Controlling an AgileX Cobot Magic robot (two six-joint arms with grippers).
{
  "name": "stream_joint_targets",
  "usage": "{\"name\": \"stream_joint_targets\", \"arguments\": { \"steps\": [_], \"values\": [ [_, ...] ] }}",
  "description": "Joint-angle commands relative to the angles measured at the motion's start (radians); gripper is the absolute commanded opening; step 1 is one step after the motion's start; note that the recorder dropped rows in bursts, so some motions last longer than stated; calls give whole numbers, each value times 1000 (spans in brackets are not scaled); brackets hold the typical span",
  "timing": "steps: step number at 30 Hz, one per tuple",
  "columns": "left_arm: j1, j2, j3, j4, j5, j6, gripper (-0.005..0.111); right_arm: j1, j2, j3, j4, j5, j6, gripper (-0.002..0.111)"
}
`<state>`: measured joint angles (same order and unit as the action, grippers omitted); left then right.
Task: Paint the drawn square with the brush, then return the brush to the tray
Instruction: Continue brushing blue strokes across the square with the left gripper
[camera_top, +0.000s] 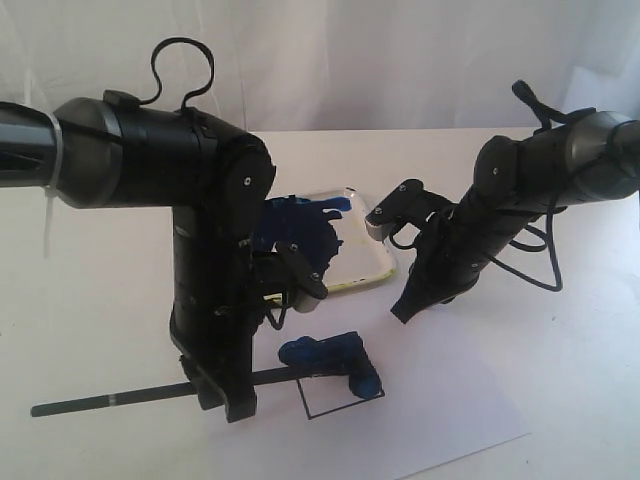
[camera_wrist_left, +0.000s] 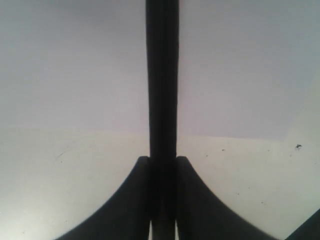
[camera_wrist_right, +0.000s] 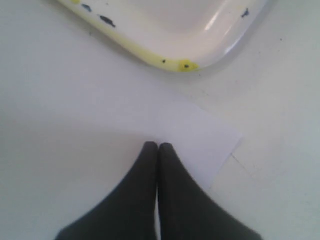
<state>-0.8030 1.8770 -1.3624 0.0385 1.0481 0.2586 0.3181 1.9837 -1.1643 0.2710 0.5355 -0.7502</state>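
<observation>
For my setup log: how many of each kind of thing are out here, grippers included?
brush: 1
tray: 1
paper sheet: 1
drawn square: 1
grippers: 2 (left gripper, right gripper)
Total: 6

A white sheet of paper (camera_top: 450, 400) is laid flat on a pale, off-white table (camera_top: 600, 380), its surface crossed by soft grey shadows. One corner of the sheet (camera_wrist_right: 210, 137) is shown at a slant against the slightly creamier tabletop. Small dark specks (camera_wrist_left: 298, 146) are scattered over the table just beyond the paper's edge. A wrinkled white cloth backdrop (camera_top: 350, 60) is hung behind the table.
</observation>
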Motion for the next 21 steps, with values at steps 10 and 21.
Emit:
{"name": "stream_joint_targets", "arguments": {
  "steps": [10,21],
  "values": [
    [-6,-71,-11,12,66,7,0,0,13,2,-18,8,-13,0],
    [-21,-8,-9,-12,75,4,0,0,13,2,-18,8,-13,0]
  ]
}}
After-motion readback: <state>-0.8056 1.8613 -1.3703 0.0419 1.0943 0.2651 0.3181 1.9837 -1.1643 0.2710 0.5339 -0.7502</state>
